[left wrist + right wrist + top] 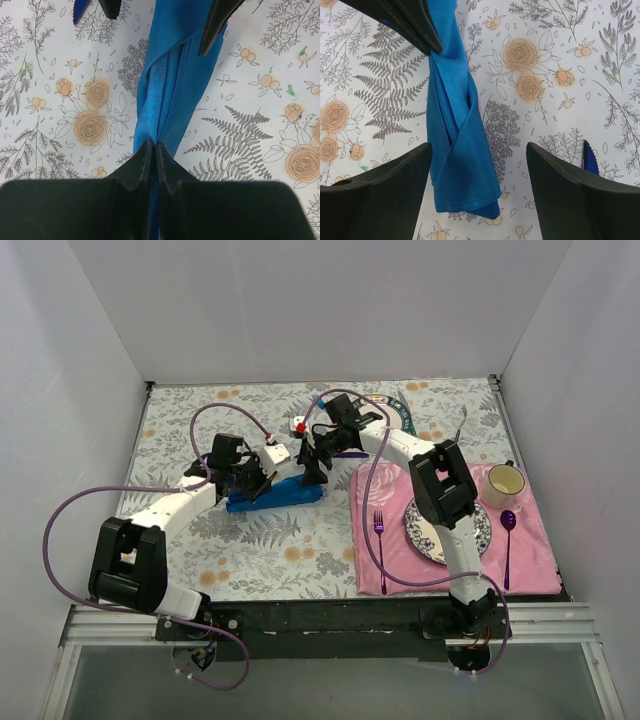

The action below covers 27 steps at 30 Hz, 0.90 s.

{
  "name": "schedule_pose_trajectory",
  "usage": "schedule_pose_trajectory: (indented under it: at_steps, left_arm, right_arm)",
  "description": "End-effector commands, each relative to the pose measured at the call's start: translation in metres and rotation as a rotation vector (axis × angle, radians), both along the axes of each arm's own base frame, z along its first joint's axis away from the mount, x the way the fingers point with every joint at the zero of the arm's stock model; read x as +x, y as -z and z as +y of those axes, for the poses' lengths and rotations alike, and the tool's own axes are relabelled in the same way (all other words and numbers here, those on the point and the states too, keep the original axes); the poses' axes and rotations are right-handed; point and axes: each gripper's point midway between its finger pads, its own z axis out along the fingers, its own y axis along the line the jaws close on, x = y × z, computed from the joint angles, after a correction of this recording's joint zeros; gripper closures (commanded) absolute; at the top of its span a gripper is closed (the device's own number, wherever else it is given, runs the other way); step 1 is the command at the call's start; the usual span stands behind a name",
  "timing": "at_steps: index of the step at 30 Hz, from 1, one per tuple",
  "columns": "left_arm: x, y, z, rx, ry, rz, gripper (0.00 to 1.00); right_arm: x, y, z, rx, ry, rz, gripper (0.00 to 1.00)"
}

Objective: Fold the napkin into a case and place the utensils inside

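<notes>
The blue napkin point(292, 496) lies on the floral tablecloth as a narrow, folded and slightly twisted strip point(172, 75). My left gripper point(153, 146) is shut on it near its middle, cloth pinched between the jaws; in the top view it sits near the strip's middle. My right gripper point(479, 146) is open above one end point(462, 170), which hangs nearer its left finger and touches neither finger. In the top view it hovers over the strip's right end point(315, 468). A dark purple-blue knife tip point(589, 159) shows beside the right finger.
A pink placemat point(535, 560) at the right carries a plate point(482, 530), a cream cup point(504, 483), a magenta fork point(379, 537) and a purple spoon point(508, 540). A teal knife point(405, 412) lies at the back. White walls enclose the table.
</notes>
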Motion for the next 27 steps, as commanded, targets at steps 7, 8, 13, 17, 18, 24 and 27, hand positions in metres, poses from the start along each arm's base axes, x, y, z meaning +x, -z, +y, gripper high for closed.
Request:
schedule_pose_trajectory:
  at_steps: [7, 8, 13, 17, 18, 24, 27]
  left_arm:
    - [0.008, -0.021, -0.006, -0.023, 0.030, -0.083, 1.00]
    - [0.008, -0.022, -0.006, -0.024, 0.030, -0.085, 1.00]
    - [0.010, -0.023, -0.006, -0.026, 0.026, -0.092, 1.00]
    - [0.010, -0.025, -0.006, -0.029, 0.023, -0.093, 1.00]
    - [0.010, -0.024, -0.006, -0.029, 0.024, -0.091, 1.00]
    - [0.010, -0.027, -0.006, -0.036, 0.018, -0.095, 1.00]
    - [0.009, -0.026, -0.006, -0.033, 0.017, -0.095, 1.00]
  right_arm:
    - [-0.027, -0.014, 0.019, 0.057, -0.119, -0.012, 0.28]
    - [-0.030, -0.013, 0.021, 0.057, -0.131, -0.018, 0.30]
    - [-0.039, -0.007, 0.025, 0.035, -0.148, -0.041, 0.42]
    - [-0.036, -0.002, 0.025, 0.016, -0.135, -0.064, 0.56]
    - [-0.033, -0.001, 0.024, 0.008, -0.125, -0.075, 0.59]
    - [-0.029, -0.002, 0.026, 0.012, -0.108, -0.082, 0.67]
    - [-0.034, -0.004, 0.026, 0.022, -0.112, -0.054, 0.50]
